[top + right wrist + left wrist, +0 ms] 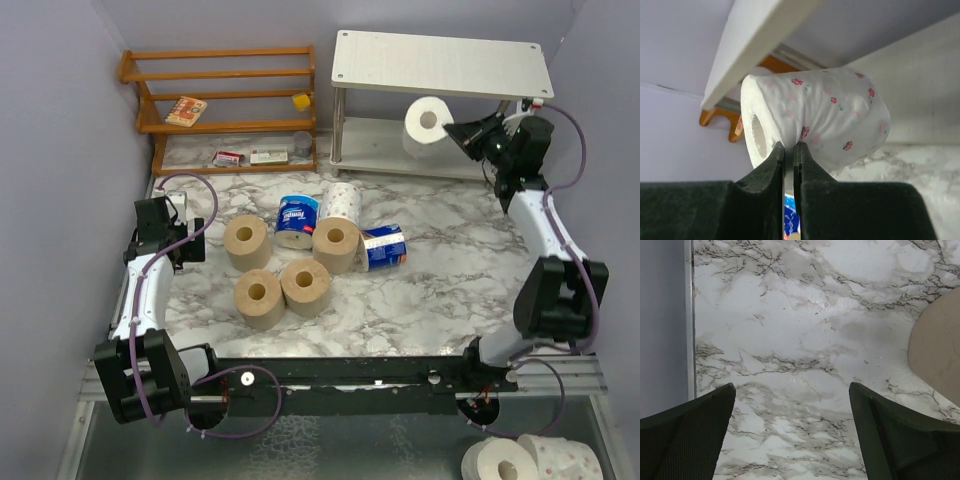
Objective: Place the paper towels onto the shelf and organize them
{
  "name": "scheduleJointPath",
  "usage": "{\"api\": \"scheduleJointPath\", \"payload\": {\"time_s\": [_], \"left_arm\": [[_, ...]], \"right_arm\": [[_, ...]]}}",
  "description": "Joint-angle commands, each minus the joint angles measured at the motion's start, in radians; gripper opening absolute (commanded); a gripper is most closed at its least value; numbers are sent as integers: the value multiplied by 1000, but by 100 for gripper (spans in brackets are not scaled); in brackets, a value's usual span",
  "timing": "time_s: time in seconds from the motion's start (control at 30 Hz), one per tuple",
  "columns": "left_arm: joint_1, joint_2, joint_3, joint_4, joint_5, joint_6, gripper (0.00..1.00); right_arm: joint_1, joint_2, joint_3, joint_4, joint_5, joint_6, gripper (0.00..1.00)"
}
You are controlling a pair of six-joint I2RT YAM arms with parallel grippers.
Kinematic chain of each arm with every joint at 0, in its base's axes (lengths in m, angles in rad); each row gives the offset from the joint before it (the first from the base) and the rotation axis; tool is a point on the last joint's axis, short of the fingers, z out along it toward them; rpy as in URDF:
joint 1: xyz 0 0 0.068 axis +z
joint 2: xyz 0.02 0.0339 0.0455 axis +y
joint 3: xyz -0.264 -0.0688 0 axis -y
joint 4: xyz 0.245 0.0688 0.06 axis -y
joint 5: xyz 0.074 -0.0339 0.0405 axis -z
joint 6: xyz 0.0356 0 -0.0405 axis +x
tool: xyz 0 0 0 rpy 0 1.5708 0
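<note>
My right gripper (462,132) is shut on a white dotted paper towel roll (427,122), pinching its side wall, and holds it between the two boards of the white shelf (440,62). In the right wrist view the roll (825,117) hangs under the top board with my gripper (788,146) closed on it. Several rolls lie on the marble table: four tan rolls (247,241), two blue-and-white wrapped ones (296,220), and a white dotted roll (342,202). My left gripper (185,247) is open and empty over the table; a tan roll's edge (940,355) shows at its right.
An orange-brown wooden rack (225,105) with small items stands at the back left. Purple walls close the left, back and right sides. Two more white rolls (520,460) lie below the table's front edge at the lower right.
</note>
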Motion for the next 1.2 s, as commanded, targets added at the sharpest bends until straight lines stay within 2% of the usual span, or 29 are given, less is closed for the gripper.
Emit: {"api": "scheduleJointPath", "payload": {"time_s": [0.0, 0.17, 0.47, 0.6, 0.87, 1.0, 1.17], "left_arm": [[6, 10, 22, -7, -40, -1, 99], [8, 11, 22, -11, -40, 3, 99], [12, 0, 24, -16, -35, -8, 99], [15, 0, 25, -16, -33, -7, 99], [36, -6, 24, -17, -26, -8, 99], [37, 7, 29, -17, -23, -7, 99], [37, 22, 31, -18, -23, -7, 99]], "right_arm": [[-89, 253, 243, -9, -258, 108, 1], [-93, 289, 146, 216, -241, 236, 1], [-49, 367, 54, 481, -169, 435, 1], [-1, 473, 119, 531, -161, 481, 1], [100, 646, 276, 550, -57, 428, 1], [131, 735, 374, 592, -75, 439, 1], [167, 811, 500, 552, -91, 399, 1]]}}
